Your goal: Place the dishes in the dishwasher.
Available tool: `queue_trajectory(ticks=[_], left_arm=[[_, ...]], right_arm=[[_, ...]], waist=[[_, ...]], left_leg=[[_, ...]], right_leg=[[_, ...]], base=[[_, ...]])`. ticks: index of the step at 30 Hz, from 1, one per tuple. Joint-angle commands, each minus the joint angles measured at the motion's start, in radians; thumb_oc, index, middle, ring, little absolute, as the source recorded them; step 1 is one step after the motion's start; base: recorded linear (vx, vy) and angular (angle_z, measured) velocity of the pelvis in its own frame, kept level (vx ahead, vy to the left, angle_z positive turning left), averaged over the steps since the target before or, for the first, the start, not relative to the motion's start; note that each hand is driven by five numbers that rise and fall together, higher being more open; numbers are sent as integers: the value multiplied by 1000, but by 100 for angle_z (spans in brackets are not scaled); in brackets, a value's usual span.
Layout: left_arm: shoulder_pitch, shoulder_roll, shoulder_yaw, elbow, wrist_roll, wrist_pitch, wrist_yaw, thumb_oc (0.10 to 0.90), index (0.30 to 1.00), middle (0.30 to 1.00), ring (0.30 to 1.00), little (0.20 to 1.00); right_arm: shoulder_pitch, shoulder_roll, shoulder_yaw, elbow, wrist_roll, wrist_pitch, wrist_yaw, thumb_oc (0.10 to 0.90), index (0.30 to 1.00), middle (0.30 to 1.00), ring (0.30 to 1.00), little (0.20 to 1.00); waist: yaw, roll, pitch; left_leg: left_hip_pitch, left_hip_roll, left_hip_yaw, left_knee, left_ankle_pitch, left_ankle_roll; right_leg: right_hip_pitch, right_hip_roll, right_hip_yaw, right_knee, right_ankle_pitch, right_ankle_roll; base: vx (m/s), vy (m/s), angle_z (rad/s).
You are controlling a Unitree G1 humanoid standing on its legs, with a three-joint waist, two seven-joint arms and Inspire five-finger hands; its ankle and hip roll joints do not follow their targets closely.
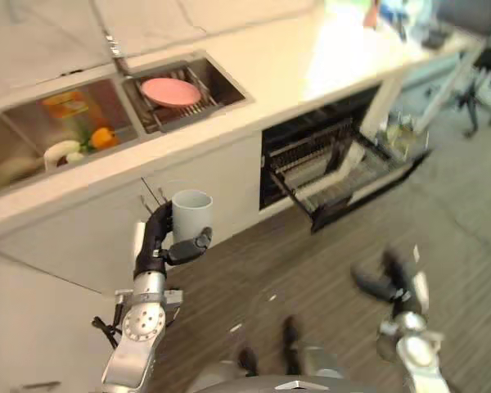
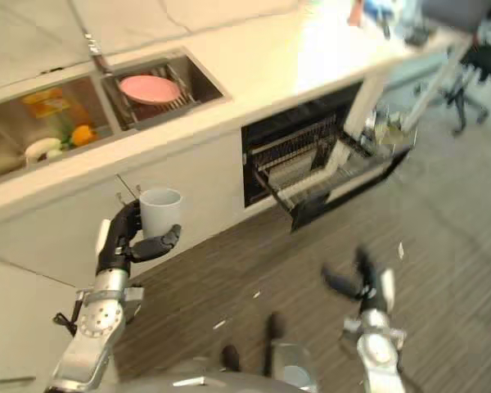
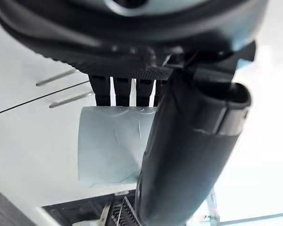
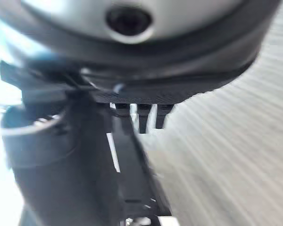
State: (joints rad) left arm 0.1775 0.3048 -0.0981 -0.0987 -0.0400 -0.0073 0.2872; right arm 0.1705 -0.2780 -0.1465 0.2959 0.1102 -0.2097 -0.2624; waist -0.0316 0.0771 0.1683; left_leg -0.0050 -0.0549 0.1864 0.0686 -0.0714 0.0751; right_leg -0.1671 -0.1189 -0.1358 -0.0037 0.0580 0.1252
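My left hand (image 1: 157,241) is wrapped round a pale grey cup (image 1: 191,214): the fingers curl behind its wall and the thumb (image 1: 190,247) crosses its front low down, so the cup sits upright in my grasp with its open mouth upward. In the left wrist view the same cup (image 3: 111,143) shows past my fingers (image 3: 122,89), pressed between them and the thumb. The forearm rises almost straight from below, wrist upward, holding the cup in the air in front of the white cabinet front (image 1: 221,184) with its thin bar handles (image 3: 66,94), just beneath the edge of the counter (image 1: 295,65).

Out to the right of that hand, well apart from it, the dishwasher (image 1: 335,164) stands open, its dark wire rack (image 1: 344,184) pulled out over the wood-grain floor (image 1: 311,270). Beyond the hand, above the counter edge, a pink plate (image 1: 171,91) lies on a rack in the nearer basin of the sink (image 1: 229,82); the farther basin holds a few yellow, orange and white items I cannot make out.

My right hand (image 1: 390,282) hangs low over the floor, below the dishwasher rack and well apart from the cup, touching nothing; its fingers look loosely extended, thumb set apart.
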Motion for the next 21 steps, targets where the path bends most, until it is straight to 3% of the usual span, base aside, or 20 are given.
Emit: queue_trajectory(ticks=[1,2,3,5,6,7,9,10,11,12,13,15,17,18,19,21], left_arm=[[-98,47,-8,-227,0,-136,-5,400,300,300,300,300],[-98,47,-8,-227,0,-136,-5,400,300,300,300,300],[-98,44,-14,-228,7,-139,-14,400,300,300,300,300],[-98,44,-14,-228,7,-139,-14,400,300,300,300,300],[-100,40,-19,-213,13,-150,-28,400,300,300,300,300],[-100,40,-19,-213,13,-150,-28,400,300,300,300,300],[-140,26,-39,-186,10,-150,-40,400,300,300,300,300],[-140,26,-39,-186,10,-150,-40,400,300,300,300,300],[-158,18,-53,-175,13,-151,-47,400,300,300,300,300],[-174,9,-70,-171,8,-153,-52,400,300,300,300,300],[-182,9,-76,-166,4,-153,-56,400,300,300,300,300],[-180,8,-76,-162,1,-150,-53,400,300,300,300,300],[-164,15,-59,-182,-12,-149,-52,400,300,300,300,300],[-164,15,-59,-182,-12,-149,-52,400,300,300,300,300],[-128,22,-46,-195,-23,-152,-53,400,300,300,300,300],[-93,30,-54,-191,-15,-150,-58,400,300,300,300,300]], right_arm=[[-19,-42,-18,-45,-6,-50,0,800,900,900,900,900],[-19,-42,-18,-45,-6,-50,0,800,900,900,900,900],[-19,-42,9,-157,71,-68,123,800,900,900,900,900],[-19,-42,9,-157,71,-68,123,800,900,900,900,900],[-31,-71,51,-234,86,-61,190,800,900,900,900,900],[-31,-71,51,-234,86,-61,190,800,900,900,900,900],[-67,-91,115,-331,125,-30,240,800,900,900,900,900],[-67,-91,115,-331,125,-30,240,800,900,900,900,900],[-86,-85,143,-358,167,-31,260,800,900,900,900,900],[-109,-86,171,-382,192,-23,262,800,900,900,900,900],[-118,-87,175,-404,200,-24,265,800,900,900,900,900],[-134,-86,186,-408,199,-30,257,800,900,900,900,900],[-162,-67,204,-439,223,-41,265,800,900,900,900,900],[-162,-67,204,-439,223,-41,265,800,900,900,900,900],[-170,-64,215,-463,238,-62,285,800,900,900,900,900],[-173,-54,226,-493,262,-100,310,800,900,900,900,900]], waist=[[2,-62,-98],[2,-62,-98],[-1,-64,-104],[-1,-64,-104],[1,-67,-110],[1,-67,-110],[-8,-80,-99],[-8,-80,-99],[-19,-108,-80],[5,-135,-47],[16,-134,-29],[29,-130,-19],[68,-110,-17],[68,-110,-17],[90,-92,-25],[139,-83,-32]], left_leg=[[28,112,-137,-156,106,-134],[28,112,-137,-156,106,-134],[39,120,-121,-156,107,-138],[39,120,-121,-156,107,-138],[55,131,-114,-156,114,-139],[55,131,-114,-156,114,-139],[51,161,-117,1,119,-159],[51,161,-117,1,119,-159],[20,172,-113,213,96,-165],[-65,125,-133,421,83,-185],[-120,104,-151,494,61,-185],[-147,93,-152,482,63,-180],[-187,32,-176,341,70,-155],[-187,32,-176,341,70,-155],[-202,74,-167,137,86,-131],[-243,118,-125,-134,160,-128]], right_leg=[[76,77,55,-36,13,-73],[76,77,55,-36,13,-73],[95,72,45,-59,13,-71],[95,72,45,-59,13,-71],[102,80,56,-68,12,-72],[102,80,56,-68,12,-72],[115,85,42,-84,13,-72],[115,85,42,-84,13,-72],[137,65,21,-84,31,-78],[173,43,27,-84,24,-82],[190,44,22,-84,18,-87],[201,49,29,-84,-1,-95],[208,79,64,-84,-26,-112],[208,79,64,-84,-26,-112],[210,107,81,-84,-31,-109],[276,123,99,-84,-52,-103]], base=[[101,-63,-28],[89,-103,30],[31,-65,7],[45,-84,3],[59,-104,-1],[157,-295,-12],[101,-278,-30],[43,-305,-3],[111,-426,35],[128,-493,63],[131,-336,83],[83,-110,49],[120,-47,-16],[201,-13,-42],[253,27,-88],[467,80,-103]])
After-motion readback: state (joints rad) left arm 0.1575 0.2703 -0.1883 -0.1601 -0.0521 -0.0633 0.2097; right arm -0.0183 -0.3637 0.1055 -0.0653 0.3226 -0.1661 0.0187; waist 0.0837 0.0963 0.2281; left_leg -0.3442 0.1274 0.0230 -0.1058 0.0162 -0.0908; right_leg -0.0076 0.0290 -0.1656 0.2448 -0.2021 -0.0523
